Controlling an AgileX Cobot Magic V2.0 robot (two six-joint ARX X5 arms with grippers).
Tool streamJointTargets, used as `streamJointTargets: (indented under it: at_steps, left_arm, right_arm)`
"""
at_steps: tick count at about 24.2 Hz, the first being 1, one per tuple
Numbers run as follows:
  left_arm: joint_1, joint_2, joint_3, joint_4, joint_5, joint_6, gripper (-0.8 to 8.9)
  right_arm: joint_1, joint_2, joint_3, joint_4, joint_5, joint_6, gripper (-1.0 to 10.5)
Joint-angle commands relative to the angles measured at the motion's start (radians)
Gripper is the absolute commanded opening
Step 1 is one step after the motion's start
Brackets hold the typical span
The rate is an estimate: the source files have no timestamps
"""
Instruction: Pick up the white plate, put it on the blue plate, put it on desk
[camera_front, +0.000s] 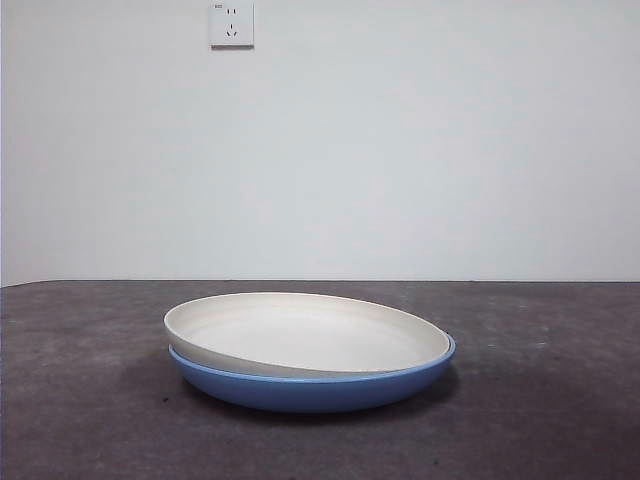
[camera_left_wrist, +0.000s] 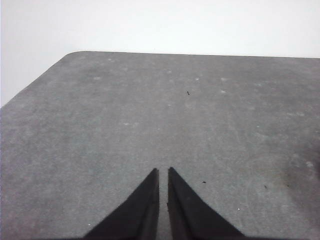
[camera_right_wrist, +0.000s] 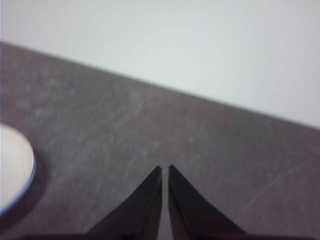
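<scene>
Cream-white plate (camera_front: 305, 330) sits inside blue plate (camera_front: 315, 385), tilted: its left rim rides up on blue rim, right side sunk lower. Stack rests on dark grey-brown desk (camera_front: 540, 420), centre of your front view. Wall socket (camera_front: 231, 24) on white wall behind. Your left gripper (camera_left_wrist: 163, 172): jaws pressed nearly together, holding nothing, over bare desk. Your right gripper (camera_right_wrist: 165, 170): jaws likewise closed and empty, plate stack visible off to one side, well apart from tips.
</scene>
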Motion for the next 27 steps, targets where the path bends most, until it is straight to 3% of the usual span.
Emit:
streamJointTargets:
  at_steps: [1,9,17,23,27]
  left_arm:
    - [0.001,-0.002,-0.021,0.017,-0.006,-0.002,0.29]
    - [0.001,-0.002,-0.021,0.017,-0.006,-0.002,0.29]
    - [0.001,-0.002,-0.021,0.017,-0.006,-0.002,0.29]
    - [0.001,-0.002,-0.021,0.018,-0.006,-0.002,0.29]
    - [0.001,-0.002,-0.021,0.017,-0.006,-0.002,0.29]
  right_arm:
    - [-0.002,-0.031,-0.045,0.021,0.002,-0.006,0.2]
    - [-0.003,-0.098,-0.152,0.036,0.016,0.006,0.2]
    - [-0.004,-0.098,-0.157,-0.031,0.185,0.050,0.2]
    - [-0.017,-0.098,-0.157,-0.031,0.206,0.061,0.2]
    - [-0.037,-0.098,-0.157,-0.029,0.240,0.112,0.2]
